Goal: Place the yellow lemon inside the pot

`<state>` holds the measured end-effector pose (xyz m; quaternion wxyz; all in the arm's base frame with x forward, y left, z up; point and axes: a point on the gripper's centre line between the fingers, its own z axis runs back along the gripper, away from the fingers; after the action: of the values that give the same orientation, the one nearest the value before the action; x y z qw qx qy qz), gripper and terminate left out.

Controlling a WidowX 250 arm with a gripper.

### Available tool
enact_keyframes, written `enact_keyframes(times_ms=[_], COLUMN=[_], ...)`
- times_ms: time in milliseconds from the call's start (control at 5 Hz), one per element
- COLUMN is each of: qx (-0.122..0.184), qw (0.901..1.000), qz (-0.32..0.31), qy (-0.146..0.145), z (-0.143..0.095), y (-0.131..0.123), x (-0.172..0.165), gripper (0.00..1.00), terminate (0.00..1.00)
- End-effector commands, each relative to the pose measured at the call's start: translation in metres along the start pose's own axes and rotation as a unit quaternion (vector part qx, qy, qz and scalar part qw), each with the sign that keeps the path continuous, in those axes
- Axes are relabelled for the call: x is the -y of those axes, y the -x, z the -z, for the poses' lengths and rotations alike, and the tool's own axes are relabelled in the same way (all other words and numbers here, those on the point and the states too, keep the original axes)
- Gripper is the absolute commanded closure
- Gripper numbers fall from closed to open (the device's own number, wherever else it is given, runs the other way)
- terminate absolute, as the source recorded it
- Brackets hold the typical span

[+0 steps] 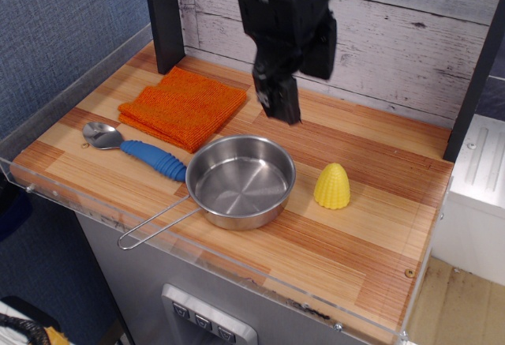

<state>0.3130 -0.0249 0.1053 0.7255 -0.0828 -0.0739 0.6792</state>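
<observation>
The yellow lemon (332,186), a small ribbed dome, stands upright on the wooden counter just right of the pot. The pot (239,181) is a shallow shiny steel pan, empty, with a wire loop handle (154,224) pointing to the front left. My black gripper (278,100) hangs in the air above the counter, behind the pot's back rim and up and left of the lemon. It holds nothing. Its fingers overlap in this view, so I cannot tell whether they are apart.
A folded orange cloth (184,105) lies at the back left. A metal spoon with a blue ribbed handle (134,148) lies left of the pot. A grey plank wall (394,37) and a dark post (164,17) stand behind. A clear rim edges the counter front (237,278).
</observation>
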Motion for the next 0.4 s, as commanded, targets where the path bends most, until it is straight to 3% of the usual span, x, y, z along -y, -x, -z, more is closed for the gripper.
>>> enact_keyframes(times_ms=[0,200], qx=[-0.014,-0.032], qw=[0.9995,0.9984], qz=[0.022,0.023], qy=[-0.018,-0.039], z=[0.014,0.026], y=[0.025,0.033], x=[-0.016,-0.023], gripper=[0.0,0.0], terminate=[0.0,0.0])
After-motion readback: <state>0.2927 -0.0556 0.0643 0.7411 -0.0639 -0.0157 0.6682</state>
